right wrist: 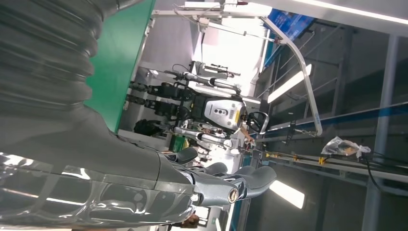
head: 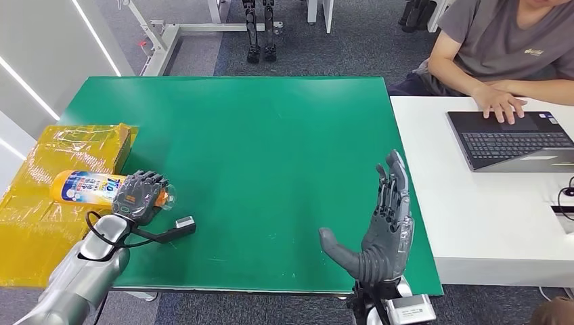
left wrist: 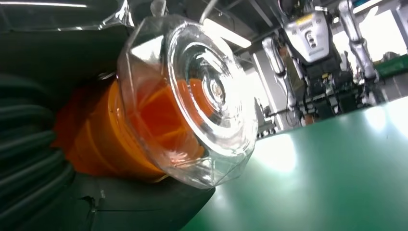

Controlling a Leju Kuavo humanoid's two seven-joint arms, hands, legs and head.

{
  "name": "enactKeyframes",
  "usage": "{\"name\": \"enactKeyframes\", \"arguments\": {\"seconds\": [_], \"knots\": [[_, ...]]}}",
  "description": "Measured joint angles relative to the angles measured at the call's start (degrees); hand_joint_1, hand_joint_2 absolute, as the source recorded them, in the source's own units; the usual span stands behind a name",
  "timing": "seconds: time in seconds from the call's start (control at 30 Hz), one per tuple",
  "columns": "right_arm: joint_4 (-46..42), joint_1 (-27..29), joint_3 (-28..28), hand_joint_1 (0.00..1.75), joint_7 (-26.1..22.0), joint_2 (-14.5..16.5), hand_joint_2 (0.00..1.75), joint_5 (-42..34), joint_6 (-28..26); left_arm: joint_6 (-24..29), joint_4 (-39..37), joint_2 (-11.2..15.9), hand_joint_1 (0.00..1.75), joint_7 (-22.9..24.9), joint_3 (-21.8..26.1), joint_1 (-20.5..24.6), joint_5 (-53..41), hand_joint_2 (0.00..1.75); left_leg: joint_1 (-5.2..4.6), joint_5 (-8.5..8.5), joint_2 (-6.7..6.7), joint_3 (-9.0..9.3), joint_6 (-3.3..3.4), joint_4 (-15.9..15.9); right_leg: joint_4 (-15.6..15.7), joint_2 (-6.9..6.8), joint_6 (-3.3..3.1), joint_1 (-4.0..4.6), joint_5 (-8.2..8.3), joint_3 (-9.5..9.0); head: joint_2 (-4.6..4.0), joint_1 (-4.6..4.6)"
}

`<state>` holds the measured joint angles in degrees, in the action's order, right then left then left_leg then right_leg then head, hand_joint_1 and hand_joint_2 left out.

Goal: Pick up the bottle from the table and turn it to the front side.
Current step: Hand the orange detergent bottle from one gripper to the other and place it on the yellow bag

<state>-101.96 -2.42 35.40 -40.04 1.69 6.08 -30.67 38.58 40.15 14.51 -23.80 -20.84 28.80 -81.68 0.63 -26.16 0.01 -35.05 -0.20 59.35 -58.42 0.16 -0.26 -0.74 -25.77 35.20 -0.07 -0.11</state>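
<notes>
An orange bottle (head: 82, 187) with a blue and white label lies on its side at the left edge of the green table (head: 257, 156). My left hand (head: 139, 196) wraps over its neck end and grips it. The left wrist view looks straight at the bottle's clear cap (left wrist: 192, 96) with the orange body (left wrist: 96, 139) behind it, held against my left hand (left wrist: 33, 159). My right hand (head: 382, 227) stands open above the table's front right part, fingers straight and thumb out. The right wrist view shows my right hand (right wrist: 144, 178) holding nothing.
A yellow wrapped box (head: 61, 183) sits under the bottle's base at the left edge. A small camera is mounted on my left wrist. At a white desk (head: 487, 217) on the right, a person (head: 501, 47) types on a laptop (head: 514, 139).
</notes>
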Motion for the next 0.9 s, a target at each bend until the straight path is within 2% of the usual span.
{"name": "enactKeyframes", "arguments": {"seconds": [0.3,0.73,0.87,0.9], "knots": [[0.06,-0.23,0.16,0.00,0.00,-0.40,1.75,-0.40,0.95,0.29,-3.46,-0.63,1.75,-1.07,-0.75,0.69,2.91,1.75,0.00,0.00,-0.01,-0.01,0.00,0.00,0.00,-0.01,0.00,0.00,0.00,0.01,0.00,0.01],[0.72,-0.23,0.16,0.00,0.02,-0.44,1.75,-0.10,1.32,0.13,-7.53,-4.36,1.75,0.01,-0.75,2.67,5.56,1.75,0.00,0.00,-0.02,-0.01,0.00,0.00,0.00,-0.02,0.00,0.00,0.00,0.00,0.00,0.00],[0.96,-0.26,0.16,0.00,0.02,-0.44,1.75,-0.16,1.73,-0.07,-8.04,-4.54,1.50,0.04,-0.75,2.89,5.43,1.75,0.00,0.00,-0.02,-0.01,0.00,0.00,0.00,-0.03,0.00,0.00,0.00,0.00,0.00,0.00],[0.97,-0.26,0.16,0.00,0.02,-0.44,1.75,-0.16,1.74,-0.07,-8.04,-4.54,1.50,0.04,-0.75,2.89,5.43,1.75,0.00,0.00,-0.02,-0.01,0.00,0.00,0.00,-0.03,0.00,0.00,0.00,0.00,0.00,0.00]]}}
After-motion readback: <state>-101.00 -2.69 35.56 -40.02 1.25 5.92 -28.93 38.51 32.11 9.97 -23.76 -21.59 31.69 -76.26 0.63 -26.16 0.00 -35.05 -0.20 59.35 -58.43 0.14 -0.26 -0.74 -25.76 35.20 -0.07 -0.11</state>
